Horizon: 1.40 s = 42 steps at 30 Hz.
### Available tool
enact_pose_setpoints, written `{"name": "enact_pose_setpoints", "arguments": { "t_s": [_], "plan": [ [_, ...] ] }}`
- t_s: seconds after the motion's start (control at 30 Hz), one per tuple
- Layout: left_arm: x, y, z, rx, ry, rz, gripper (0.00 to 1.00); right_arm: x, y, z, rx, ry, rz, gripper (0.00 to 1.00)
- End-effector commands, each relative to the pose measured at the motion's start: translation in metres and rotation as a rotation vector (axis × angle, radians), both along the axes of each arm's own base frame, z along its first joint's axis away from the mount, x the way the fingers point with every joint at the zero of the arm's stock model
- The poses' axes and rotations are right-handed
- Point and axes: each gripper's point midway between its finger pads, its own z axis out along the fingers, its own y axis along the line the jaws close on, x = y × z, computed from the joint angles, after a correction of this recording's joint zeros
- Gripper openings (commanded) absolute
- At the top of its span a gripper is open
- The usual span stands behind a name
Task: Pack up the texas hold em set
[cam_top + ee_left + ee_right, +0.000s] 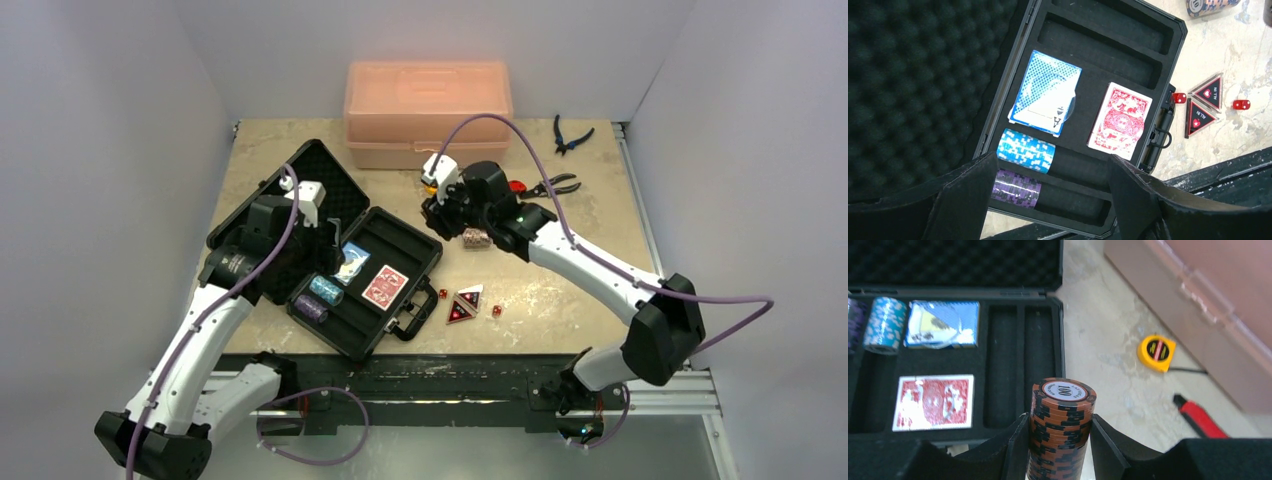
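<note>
The black case [405, 240] lies open at left centre, its egg-crate foam lid [310, 172] tilted back. In its tray lie a blue deck [1044, 91], a red deck [1120, 120], a blue chip stack [1026, 150] and a purple chip stack [1017, 188]. My left gripper [1050, 160] is open and empty above the tray's near slots. My right gripper [1060, 425] is shut on a brown-and-black chip stack [1063, 410], held above the table just right of the case [1003, 355]. Two black-red triangles [465, 303] and red dice [496, 311] lie on the table.
A translucent orange box [428, 110] stands at the back. A yellow tape measure [1156, 351], a red tool and dark-handled pliers lie near it. Blue-handled pliers [570, 133] lie at the back right. The case handle [1162, 132] faces the triangles.
</note>
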Motion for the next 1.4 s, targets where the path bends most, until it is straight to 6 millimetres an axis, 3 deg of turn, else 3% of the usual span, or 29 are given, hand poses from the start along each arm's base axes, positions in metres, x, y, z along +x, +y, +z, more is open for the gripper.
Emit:
{"name": "enact_pose_setpoints", "arguments": {
  "t_s": [0.0, 0.3, 0.5, 0.7, 1.1, 1.37],
  "plan": [
    [0.005, 0.008, 0.026, 0.008, -0.096, 0.030, 0.80, 0.011, 0.032, 0.079, 0.070, -0.182, 0.163, 0.00],
    [0.005, 0.012, 0.031, 0.004, -0.123, 0.051, 0.80, 0.022, 0.053, 0.093, 0.028, -0.139, 0.238, 0.00],
    [0.008, 0.022, 0.031, 0.023, -0.130, 0.092, 0.79, 0.024, 0.065, 0.074, -0.028, -0.037, 0.297, 0.00],
    [0.013, 0.030, 0.032, 0.001, -0.127, 0.132, 0.79, 0.045, 0.084, 0.062, -0.040, 0.025, 0.278, 0.00],
    [0.017, 0.038, 0.032, -0.036, -0.118, 0.166, 0.78, 0.040, 0.124, 0.012, -0.112, 0.123, 0.357, 0.00],
    [0.019, 0.040, 0.030, -0.034, -0.109, 0.178, 0.75, 0.048, 0.152, -0.009, -0.143, 0.119, 0.356, 0.00]
  ]
}}
